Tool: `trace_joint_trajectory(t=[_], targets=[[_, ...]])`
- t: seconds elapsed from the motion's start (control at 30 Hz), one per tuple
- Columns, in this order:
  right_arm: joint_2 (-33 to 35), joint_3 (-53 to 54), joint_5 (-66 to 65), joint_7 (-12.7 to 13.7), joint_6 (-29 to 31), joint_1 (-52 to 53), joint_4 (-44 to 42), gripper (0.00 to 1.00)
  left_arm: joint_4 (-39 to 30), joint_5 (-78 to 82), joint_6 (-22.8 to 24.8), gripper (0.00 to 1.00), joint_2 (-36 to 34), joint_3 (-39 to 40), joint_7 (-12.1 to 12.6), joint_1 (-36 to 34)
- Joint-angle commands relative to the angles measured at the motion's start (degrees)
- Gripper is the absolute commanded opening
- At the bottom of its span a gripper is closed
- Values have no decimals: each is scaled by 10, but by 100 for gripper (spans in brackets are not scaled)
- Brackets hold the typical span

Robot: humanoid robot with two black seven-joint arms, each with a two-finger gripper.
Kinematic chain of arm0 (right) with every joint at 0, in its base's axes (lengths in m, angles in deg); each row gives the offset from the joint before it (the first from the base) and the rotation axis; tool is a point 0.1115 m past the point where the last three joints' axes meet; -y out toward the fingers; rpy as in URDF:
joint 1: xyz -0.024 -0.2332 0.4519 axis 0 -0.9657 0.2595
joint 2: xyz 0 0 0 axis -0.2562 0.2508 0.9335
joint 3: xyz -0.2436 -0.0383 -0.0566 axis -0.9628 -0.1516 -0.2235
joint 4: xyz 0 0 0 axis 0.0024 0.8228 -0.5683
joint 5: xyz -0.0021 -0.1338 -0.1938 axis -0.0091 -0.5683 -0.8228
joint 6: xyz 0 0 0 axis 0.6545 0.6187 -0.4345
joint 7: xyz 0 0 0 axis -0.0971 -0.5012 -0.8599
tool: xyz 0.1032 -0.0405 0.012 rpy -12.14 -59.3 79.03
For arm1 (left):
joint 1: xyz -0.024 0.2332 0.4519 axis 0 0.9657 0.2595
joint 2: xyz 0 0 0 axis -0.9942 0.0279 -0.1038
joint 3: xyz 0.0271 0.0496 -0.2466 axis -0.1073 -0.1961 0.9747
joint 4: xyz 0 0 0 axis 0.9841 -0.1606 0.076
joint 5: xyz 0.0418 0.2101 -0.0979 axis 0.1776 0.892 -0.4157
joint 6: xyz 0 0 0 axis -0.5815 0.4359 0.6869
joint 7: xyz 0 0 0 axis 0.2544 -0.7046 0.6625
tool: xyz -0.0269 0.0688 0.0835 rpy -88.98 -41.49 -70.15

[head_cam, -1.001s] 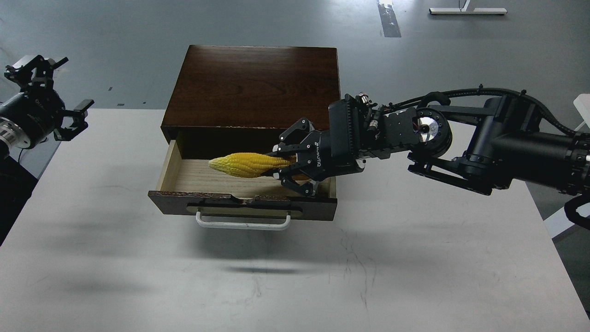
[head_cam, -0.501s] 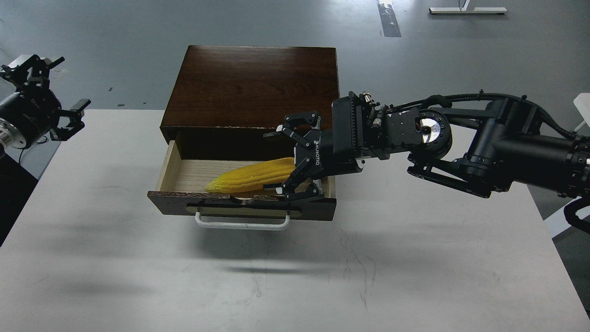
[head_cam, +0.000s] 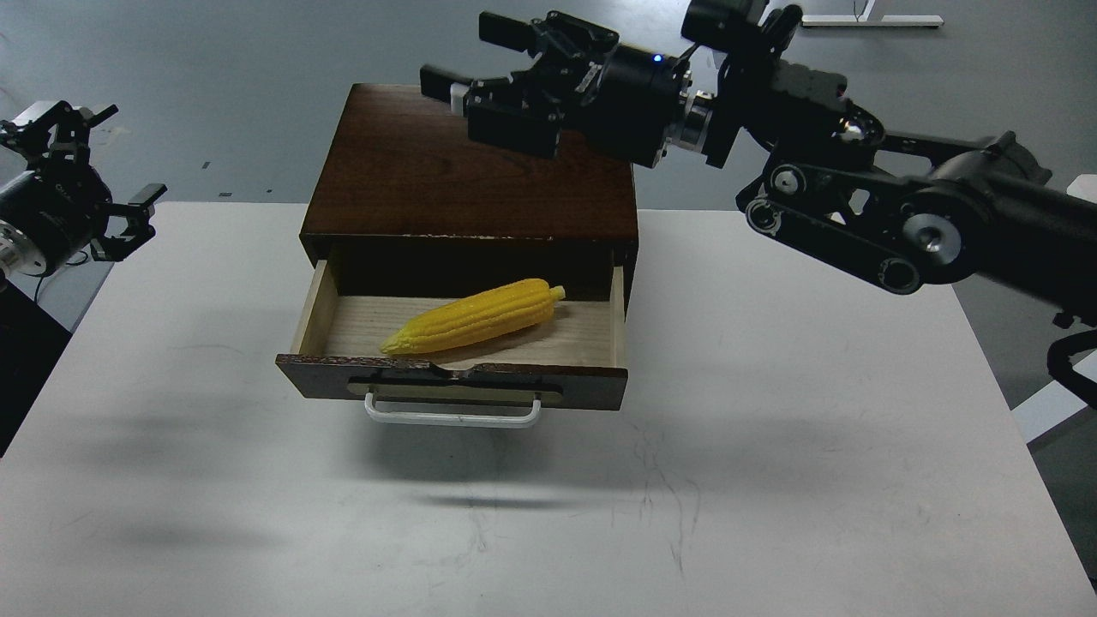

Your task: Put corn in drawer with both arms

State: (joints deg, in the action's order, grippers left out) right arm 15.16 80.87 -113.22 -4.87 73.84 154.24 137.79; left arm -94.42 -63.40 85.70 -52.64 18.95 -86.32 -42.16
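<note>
The yellow corn (head_cam: 474, 315) lies inside the open drawer (head_cam: 452, 381), tilted, with its tip at the front left and its stub at the back right. The drawer has a dark brown front with a white bar handle (head_cam: 452, 413) and a pale wood floor. My right gripper (head_cam: 467, 73) is open and empty, raised high above the dark cabinet top (head_cam: 446, 171). My left gripper (head_cam: 107, 176) is open and empty at the far left, off the table's left edge and well away from the drawer.
The cabinet stands at the back middle of a white table (head_cam: 771, 446). The right arm (head_cam: 900, 223) stretches in from the right above the table's back right. Grey floor lies beyond the table.
My right gripper let go of the corn, which dropped into the drawer, then rose and swung back above the cabinet top. My left gripper has barely moved.
</note>
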Motion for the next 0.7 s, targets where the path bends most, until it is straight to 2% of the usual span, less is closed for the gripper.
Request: trace_joint_trajectory(t=[0.0,0.07,0.1,0.27,0.37,0.47,0.67], targets=[[49,8,239,36,56,7,-24,99,0,0,2,98,2,0,1,0],[74,10,336,46,85,3,-49,99,0,0,2,98,3,0,1,0],[75,10,337,46,85,3,-49,99,0,0,2,98,3,0,1,0],[138,10,591,81,203,-52,-109,99,0,0,3,98,7,0,2,0],[158,11,671,95,240,-88,-118,99,0,-1,3,98,9,1,2,1],[172,12,747,110,250,-131,-116,98,0,-2,3,98,11,1,2,1],[173,31,807,129,250,-194,-112,98,0,-4,3,98,15,1,2,1]])
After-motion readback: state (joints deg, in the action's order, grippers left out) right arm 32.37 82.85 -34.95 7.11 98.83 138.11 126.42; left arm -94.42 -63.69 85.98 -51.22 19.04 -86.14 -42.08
